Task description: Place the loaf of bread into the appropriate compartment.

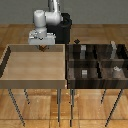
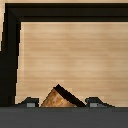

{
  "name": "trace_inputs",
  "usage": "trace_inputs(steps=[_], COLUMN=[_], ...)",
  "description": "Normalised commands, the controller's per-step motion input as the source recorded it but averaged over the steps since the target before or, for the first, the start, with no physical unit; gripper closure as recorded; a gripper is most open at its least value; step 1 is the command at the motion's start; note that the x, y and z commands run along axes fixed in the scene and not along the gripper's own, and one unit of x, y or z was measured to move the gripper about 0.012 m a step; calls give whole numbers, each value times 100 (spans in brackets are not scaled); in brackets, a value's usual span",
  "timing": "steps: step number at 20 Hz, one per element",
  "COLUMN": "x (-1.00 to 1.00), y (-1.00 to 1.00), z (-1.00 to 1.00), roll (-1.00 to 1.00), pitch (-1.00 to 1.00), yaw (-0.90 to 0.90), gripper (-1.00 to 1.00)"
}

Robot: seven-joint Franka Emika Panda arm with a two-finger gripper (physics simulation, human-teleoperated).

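The gripper (image 1: 42,46) hangs over the far edge of the light wooden tray (image 1: 10,65), a little toward the exterior view's right of that edge's middle. In the wrist view its two grey fingertips (image 2: 29,102) sit well apart, with the loaf of bread (image 2: 59,98) between them. The loaf is a brown, tan-speckled wedge with one dark face, held in the air with a corner pointing forward. The fingers appear closed on the loaf's sides, though the contact itself is hidden at the lower edge of the wrist view. In the exterior view the loaf shows only as a small brown lump directly under the white wrist, level with the tray's far rim.

The tray has a pale plank floor and raised walls, and it stands on thin metal legs. Just beside it, toward the exterior view's right, stands a dark compartmented bin (image 1: 70,75) on its own legs, touching or nearly touching the tray's side wall. Dividers split it into several cells. A small grey cube (image 1: 84,73) rests in a near cell, another small pale object (image 1: 116,70) lies in a cell toward the right end, and grey blocks (image 1: 83,50) stand in the far row. Their exact shapes are too blurred to tell.
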Motion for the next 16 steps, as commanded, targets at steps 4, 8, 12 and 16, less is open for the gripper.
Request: trace_inputs(steps=[4,8,12,16], x=[0,0,0,0], y=[100,100,100,100], z=[0,0,0,0], roll=[0,0,0,0], pitch=[0,0,0,0], yaw=[0,0,0,0], gripper=[100,100,100,100])
